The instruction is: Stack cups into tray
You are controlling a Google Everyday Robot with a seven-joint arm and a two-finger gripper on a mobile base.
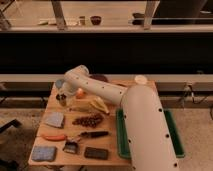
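My gripper [62,96] hangs down from the white arm [95,87] at the far left edge of the wooden table [112,155]. Its fingers look small and shiny; I cannot tell whether they hold anything. A pale blue joint cap of the arm sits just behind the gripper, partly hidden by the arm. The dark green tray [174,142] lies on the right of the table, mostly covered by the arm's thick white link.
An orange [80,93], a banana [98,105] and grapes [89,120] lie mid-table. Sponges [54,119] [44,153], a carrot-like thing [52,136], a brush [71,146], a dark-handled tool [94,134] and a black block [96,153] lie in front. A dark bowl [101,77] and a white dish [141,79] stand at the back.
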